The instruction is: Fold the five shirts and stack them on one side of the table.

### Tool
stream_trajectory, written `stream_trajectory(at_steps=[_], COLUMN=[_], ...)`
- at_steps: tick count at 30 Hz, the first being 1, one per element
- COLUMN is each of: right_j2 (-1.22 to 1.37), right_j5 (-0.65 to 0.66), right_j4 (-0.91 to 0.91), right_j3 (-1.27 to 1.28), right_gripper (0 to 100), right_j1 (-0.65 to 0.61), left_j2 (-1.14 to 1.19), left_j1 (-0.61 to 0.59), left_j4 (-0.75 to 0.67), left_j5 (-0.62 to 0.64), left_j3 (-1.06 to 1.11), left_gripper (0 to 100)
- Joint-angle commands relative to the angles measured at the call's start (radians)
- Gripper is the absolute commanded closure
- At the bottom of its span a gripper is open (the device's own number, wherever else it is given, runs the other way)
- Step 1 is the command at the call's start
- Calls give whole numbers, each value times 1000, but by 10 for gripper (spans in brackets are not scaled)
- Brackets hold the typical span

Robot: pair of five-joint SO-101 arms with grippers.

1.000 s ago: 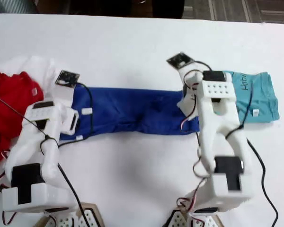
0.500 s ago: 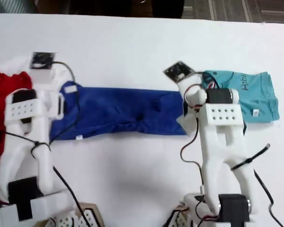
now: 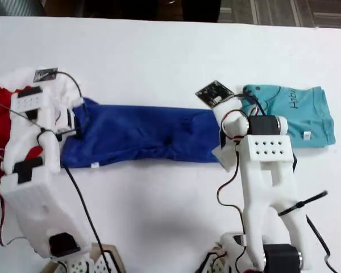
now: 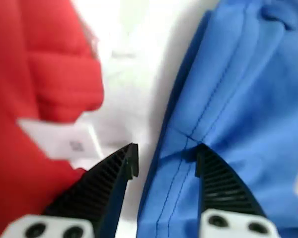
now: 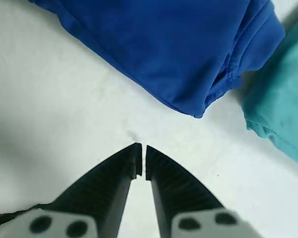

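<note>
Blue shirt (image 3: 142, 133) lies as a long folded strip across the middle of the table (image 3: 159, 51), one end by the red shirt (image 3: 0, 114), the other touching the folded teal shirt (image 3: 295, 114). Left gripper (image 4: 166, 151): jaws apart, astride the stitched hem at the red-shirt end, probably placed to pinch that end for the next fold. Right gripper (image 5: 140, 148): jaws all but closed, empty, over bare table just beside the strip's other corner. Fold judged unfinished.
</note>
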Motion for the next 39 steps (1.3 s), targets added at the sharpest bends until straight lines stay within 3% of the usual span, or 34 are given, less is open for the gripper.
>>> stream_trajectory(at_steps=[1, 12, 24, 26, 28, 33, 39], right_j2=[-44, -44, -188, -206, -219, -262, -495], right_j5=[3, 3, 3, 3, 3, 3, -3], right_j4=[5, 2, 21, 44, 62, 10, -159], right_j3=[6, 12, 15, 15, 21, 176, 511], right_gripper=[978, 978, 978, 978, 978, 978, 978], right_j1=[-7, -7, -5, -5, 2, 24, 25], left_j2=[95, 276, 391, 400, 400, 393, 385], left_j1=[14, 163, 160, 160, 160, 149, 83], left_j4=[64, 351, 423, 423, 423, 451, 559], left_j5=[14, -12, -11, -12, -15, -28, -66], left_j3=[-137, -348, -475, -487, -487, -503, -625], left_gripper=[789, 789, 795, 854, 974, 972, 972])
